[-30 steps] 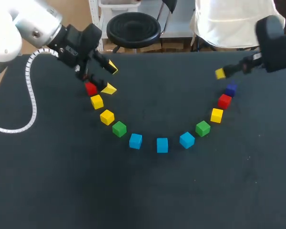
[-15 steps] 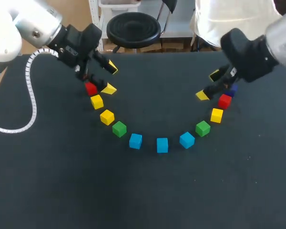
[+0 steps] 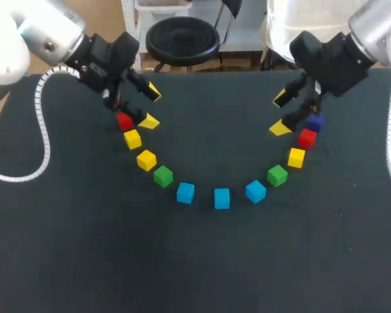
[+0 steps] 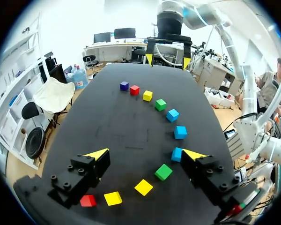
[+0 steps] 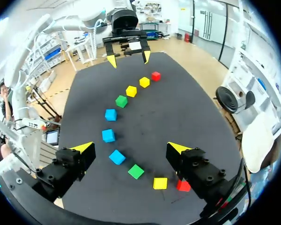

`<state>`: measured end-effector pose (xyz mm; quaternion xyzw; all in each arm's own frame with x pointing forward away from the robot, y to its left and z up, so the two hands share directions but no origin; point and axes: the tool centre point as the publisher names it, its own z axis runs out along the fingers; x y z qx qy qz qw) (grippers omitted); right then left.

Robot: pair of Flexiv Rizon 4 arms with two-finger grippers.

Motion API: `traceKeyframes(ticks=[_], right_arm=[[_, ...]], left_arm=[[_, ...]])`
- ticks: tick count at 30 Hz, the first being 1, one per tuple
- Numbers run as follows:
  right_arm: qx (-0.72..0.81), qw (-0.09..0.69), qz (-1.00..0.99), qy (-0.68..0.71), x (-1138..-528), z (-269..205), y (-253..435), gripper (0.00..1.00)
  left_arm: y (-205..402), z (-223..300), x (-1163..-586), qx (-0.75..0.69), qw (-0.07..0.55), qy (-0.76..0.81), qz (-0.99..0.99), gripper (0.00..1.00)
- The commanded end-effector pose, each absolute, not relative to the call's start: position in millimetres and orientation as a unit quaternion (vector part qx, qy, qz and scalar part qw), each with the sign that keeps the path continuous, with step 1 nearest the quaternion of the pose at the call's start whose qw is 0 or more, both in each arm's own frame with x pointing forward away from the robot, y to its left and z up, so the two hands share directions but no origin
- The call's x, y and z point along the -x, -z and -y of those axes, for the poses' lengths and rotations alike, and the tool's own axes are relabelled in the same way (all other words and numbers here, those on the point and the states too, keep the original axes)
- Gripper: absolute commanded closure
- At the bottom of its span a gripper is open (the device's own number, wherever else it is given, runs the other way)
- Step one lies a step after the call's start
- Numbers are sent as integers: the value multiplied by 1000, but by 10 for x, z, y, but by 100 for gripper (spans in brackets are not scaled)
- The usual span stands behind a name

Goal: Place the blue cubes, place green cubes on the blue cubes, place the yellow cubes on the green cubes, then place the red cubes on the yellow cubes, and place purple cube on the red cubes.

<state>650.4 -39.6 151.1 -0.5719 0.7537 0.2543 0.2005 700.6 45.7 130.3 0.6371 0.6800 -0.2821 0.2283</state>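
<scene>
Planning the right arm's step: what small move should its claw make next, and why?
Probably shift the right claw inward and toward the blue cubes, which come first. The claw is open and empty, its tips just inward of the purple cube, which sits beside a red cube at the end of the row.

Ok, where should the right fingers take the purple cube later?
Probably from above, on the two faces of the purple cube that run along the arc: the red cube sits close on one side, so closing across the row keeps the fingers clear of it.
</scene>
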Motion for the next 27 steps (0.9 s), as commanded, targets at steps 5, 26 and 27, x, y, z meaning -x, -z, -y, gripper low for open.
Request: traceKeyframes(ticks=[5, 26, 27], right_arm=[[660, 166, -677, -281, -6453, 97, -1675, 0], [635, 263, -695, -211, -5752, -198, -1270, 0], [634, 256, -697, -215, -5732, -203, -1252, 0]], left_arm=[[-1299, -454, -7008, -637, 228, 281, -680, 0], [-1299, -454, -7008, -637, 228, 281, -680, 0], [-1299, -454, -7008, -637, 228, 281, -680, 0]])
